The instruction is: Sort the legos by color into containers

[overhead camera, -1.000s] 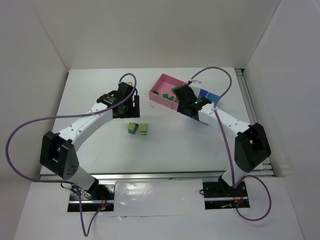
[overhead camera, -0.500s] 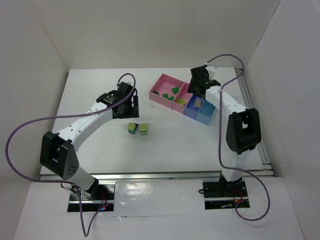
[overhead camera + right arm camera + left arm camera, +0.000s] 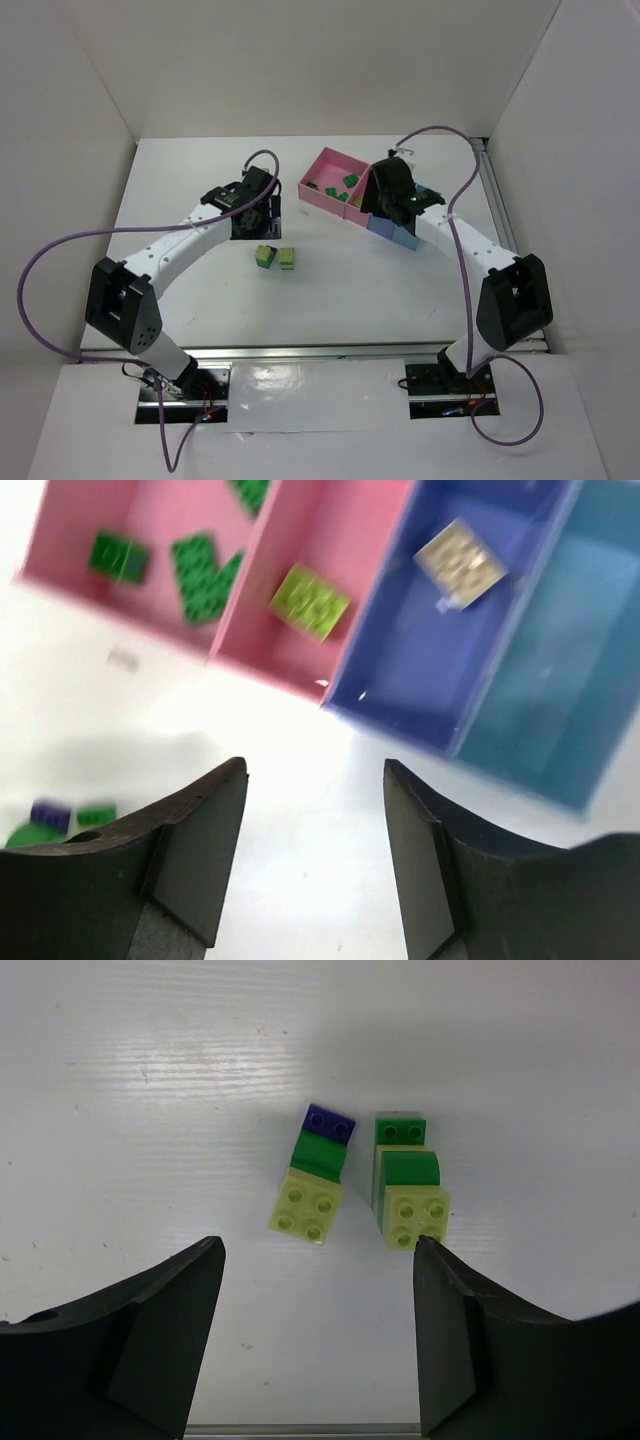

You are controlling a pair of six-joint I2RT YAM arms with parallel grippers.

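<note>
Two small lego stacks lie on the white table, side by side. The left stack [image 3: 308, 1210] [image 3: 264, 256] is lime, dark green and blue. The right stack [image 3: 418, 1217] [image 3: 288, 259] is lime and dark green. My left gripper [image 3: 320, 1250] [image 3: 262, 222] is open and empty, just behind them. The joined bins hold dark green legos [image 3: 205, 575] in the first pink bin [image 3: 70, 520] [image 3: 318, 172], a lime brick [image 3: 310, 602] in the second pink bin [image 3: 350, 520], and a cream brick [image 3: 458, 565] in the dark blue bin [image 3: 420, 680]. The cyan bin [image 3: 560, 680] holds nothing. My right gripper [image 3: 315, 770] [image 3: 378, 212] is open and empty above the bins' near edge.
White walls enclose the table on the left, back and right. A purple cable loops from each arm. In the right wrist view the blue and green tops of the loose stacks [image 3: 48, 815] show at the lower left. The right arm hides part of the bin row from above.
My right gripper swung back behind the bins half a second ago and has now come forward over their near edge. My left gripper has shifted slightly right, toward the two stacks.
</note>
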